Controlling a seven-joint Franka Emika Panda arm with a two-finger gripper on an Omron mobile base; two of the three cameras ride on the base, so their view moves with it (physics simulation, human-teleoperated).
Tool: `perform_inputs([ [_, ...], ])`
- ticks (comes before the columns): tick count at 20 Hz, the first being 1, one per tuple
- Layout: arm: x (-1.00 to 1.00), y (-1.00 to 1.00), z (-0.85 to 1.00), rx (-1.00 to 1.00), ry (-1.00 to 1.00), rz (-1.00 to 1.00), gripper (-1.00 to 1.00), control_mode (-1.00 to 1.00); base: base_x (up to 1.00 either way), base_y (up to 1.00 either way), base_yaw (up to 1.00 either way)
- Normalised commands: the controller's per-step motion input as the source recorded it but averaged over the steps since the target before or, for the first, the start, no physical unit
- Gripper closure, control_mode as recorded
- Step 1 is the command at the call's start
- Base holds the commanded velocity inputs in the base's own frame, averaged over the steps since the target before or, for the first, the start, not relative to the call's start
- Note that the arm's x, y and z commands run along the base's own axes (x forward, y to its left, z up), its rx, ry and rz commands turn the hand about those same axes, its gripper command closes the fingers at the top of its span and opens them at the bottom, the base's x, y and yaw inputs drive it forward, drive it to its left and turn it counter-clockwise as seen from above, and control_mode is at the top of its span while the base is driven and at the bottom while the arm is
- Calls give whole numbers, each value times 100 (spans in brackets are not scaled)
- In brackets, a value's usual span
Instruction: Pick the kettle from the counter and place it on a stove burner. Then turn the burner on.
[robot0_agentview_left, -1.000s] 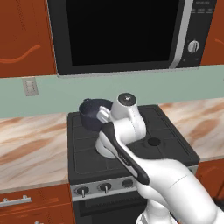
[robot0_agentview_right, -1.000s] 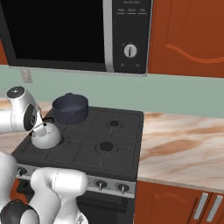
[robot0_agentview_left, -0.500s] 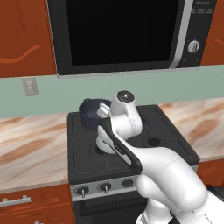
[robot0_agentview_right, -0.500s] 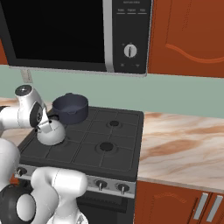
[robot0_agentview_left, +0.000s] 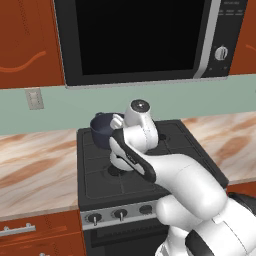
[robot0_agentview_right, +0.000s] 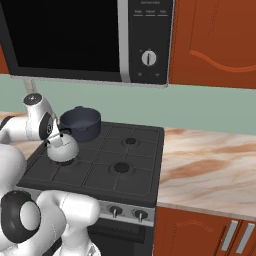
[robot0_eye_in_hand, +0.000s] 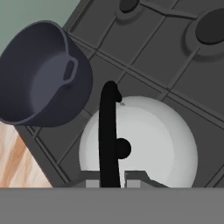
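left base view: the arm reaches over the dark cooktop (robot0_agentview_left: 150, 165), and the kettle (robot0_agentview_left: 119, 161) peeks out white from behind the forearm above the front left of the stove, next to the dark pot (robot0_agentview_left: 103, 130). the knobs (robot0_agentview_left: 120, 214) sit along the stove front, below.

right base view: the kettle (robot0_agentview_right: 62, 148) hangs above the grates at the front left, over what i judge to be the stove burner, with the pot (robot0_agentview_right: 80, 123) just behind it. the gripper (robot0_agentview_right: 54, 135) sits right above the kettle at its handle. the counter (robot0_agentview_right: 210, 165) lies well off to the right. so the placing step is not yet finished; next comes lowering the kettle onto the burner, letting go, lifting clear, and reaching down to the matching knob (robot0_agentview_right: 115, 210).

hand view: the kettle (robot0_eye_in_hand: 148, 140) sits directly below, its thin black handle (robot0_eye_in_hand: 109, 131) running up between the two finger tips. the gripper (robot0_eye_in_hand: 110, 178) is narrow, closed around the handle, with the tips touching it on both sides as far as i can see.
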Motion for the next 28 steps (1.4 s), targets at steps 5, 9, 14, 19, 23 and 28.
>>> perform_inputs([
  [5,9,3,-8,0,0,-1,100,-100,0,0,0],
  [9,0,12,-15,0,0,0,100,-100,0,0,0],
  [14,0,13,-17,0,0,0,100,-100,0,0,0],
  [19,2,10,-14,0,0,0,100,-100,0,0,0],
  [23,11,9,-17,0,0,0,100,-100,0,0,0],
  [28,20,5,-18,0,0,0,100,-100,0,0,0],
])
